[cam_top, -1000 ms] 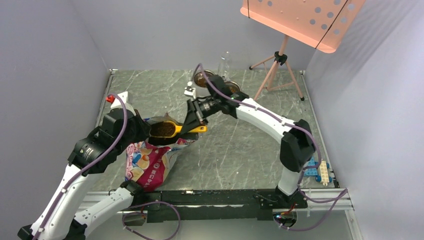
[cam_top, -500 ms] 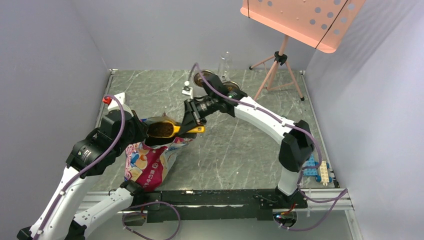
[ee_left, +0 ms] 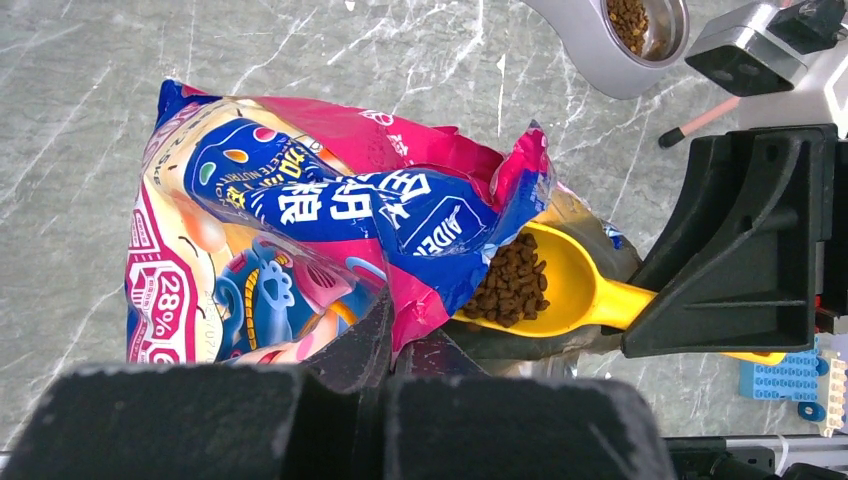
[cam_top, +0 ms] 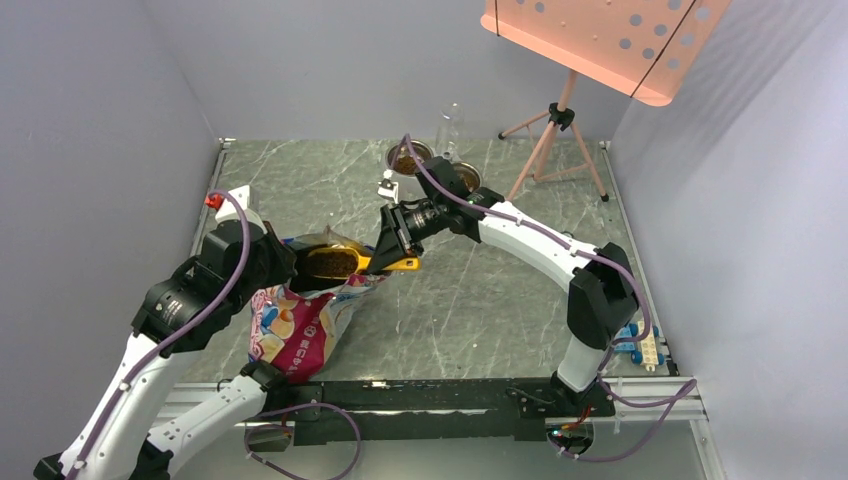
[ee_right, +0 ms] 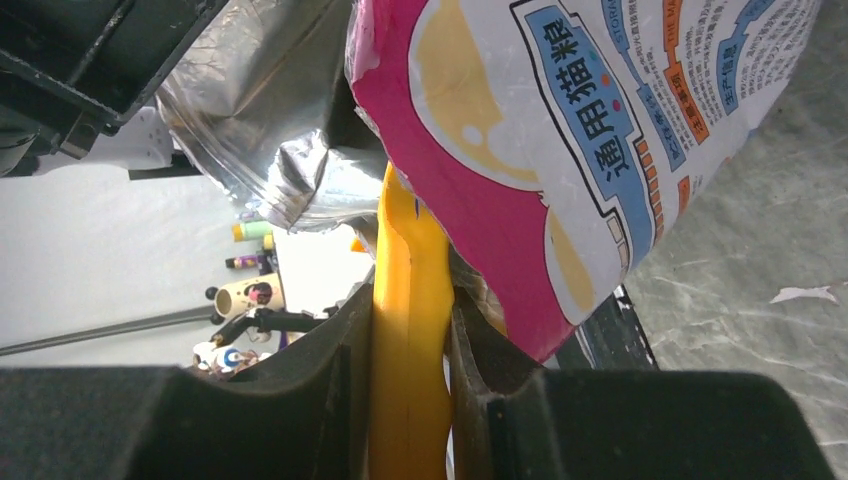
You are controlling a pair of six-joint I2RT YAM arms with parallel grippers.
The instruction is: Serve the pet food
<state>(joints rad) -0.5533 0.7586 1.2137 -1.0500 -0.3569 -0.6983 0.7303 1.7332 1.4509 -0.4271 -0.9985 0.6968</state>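
scoop (ee_left: 575,292) shifted right, pet food (ee_left: 512,283) at bag (ee_left: 300,200) mouth edge

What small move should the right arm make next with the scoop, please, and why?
Probably draw the yellow scoop back, level, out of the mouth of the cat-food bag: the right pincer grips its handle, kibble fills it, and the bag's flap overlaps its tip. The metal bowl lies farther off.
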